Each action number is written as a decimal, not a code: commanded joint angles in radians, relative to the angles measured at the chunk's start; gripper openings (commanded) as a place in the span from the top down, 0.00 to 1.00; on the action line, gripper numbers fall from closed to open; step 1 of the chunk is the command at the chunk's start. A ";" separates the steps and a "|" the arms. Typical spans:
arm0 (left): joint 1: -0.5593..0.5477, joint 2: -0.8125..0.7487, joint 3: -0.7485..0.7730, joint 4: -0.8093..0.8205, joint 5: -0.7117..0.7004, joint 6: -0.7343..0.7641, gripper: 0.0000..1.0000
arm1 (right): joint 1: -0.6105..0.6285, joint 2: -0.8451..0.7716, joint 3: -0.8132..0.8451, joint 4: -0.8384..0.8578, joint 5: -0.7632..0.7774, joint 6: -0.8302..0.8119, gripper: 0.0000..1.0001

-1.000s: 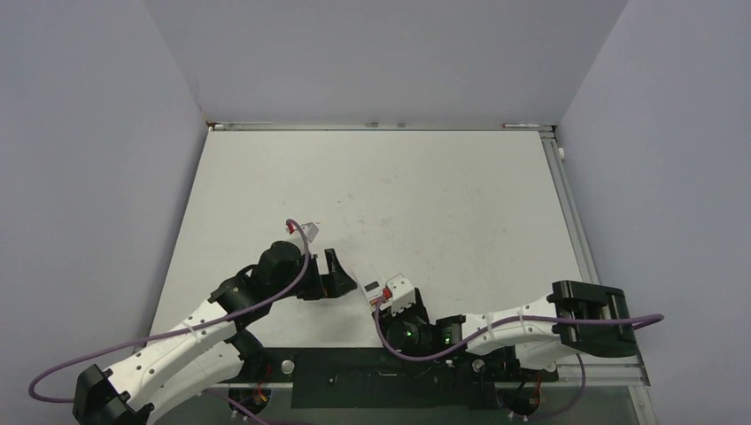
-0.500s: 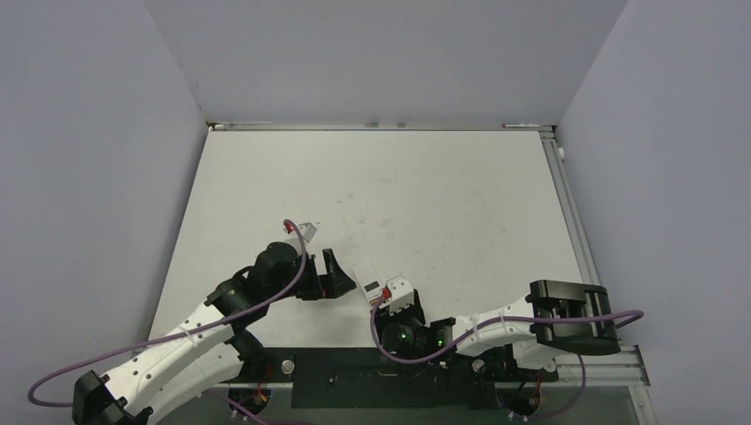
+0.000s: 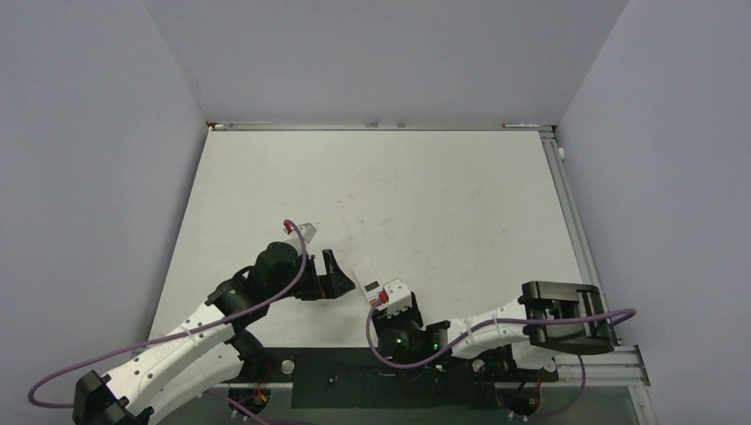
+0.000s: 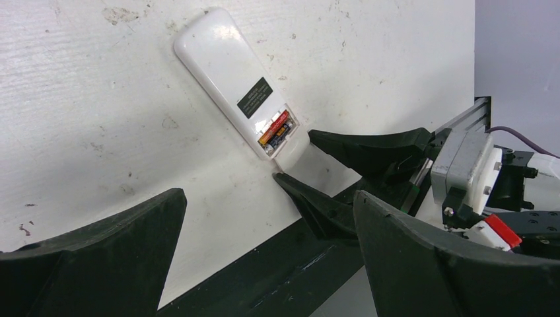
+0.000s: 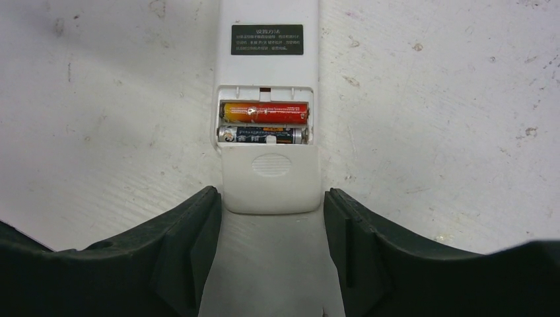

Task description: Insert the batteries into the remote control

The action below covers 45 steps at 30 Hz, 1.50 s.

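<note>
Just ahead of the right arm, the remote control [image 5: 267, 59] lies back-up on the white surface [image 5: 99, 99], near its front edge. Its battery compartment [image 5: 264, 124] is uncovered. Inside, a reddish battery [image 5: 265, 112] and a dark battery [image 5: 262, 135] lie side by side, crosswise. A black label [image 5: 267, 39] sits beyond them. The right end effector [image 5: 269, 205] is spread apart, one finger on either side of the loose battery cover at the remote's near end, with slim gaps. The left end effector [image 4: 264, 218] is spread wide, just left of the remote, holding nothing.
</note>
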 commanded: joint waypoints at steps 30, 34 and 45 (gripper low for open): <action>0.022 0.008 -0.001 0.034 -0.024 0.040 0.04 | -0.023 -0.221 0.143 -0.340 -0.098 -0.077 0.91; 0.030 0.084 0.045 0.036 -0.059 0.067 0.04 | -0.098 -0.252 0.203 -0.426 -0.238 -0.133 0.91; 0.040 0.521 0.422 0.086 -0.047 0.176 0.08 | -0.298 -0.329 0.318 -0.677 -0.495 -0.220 0.91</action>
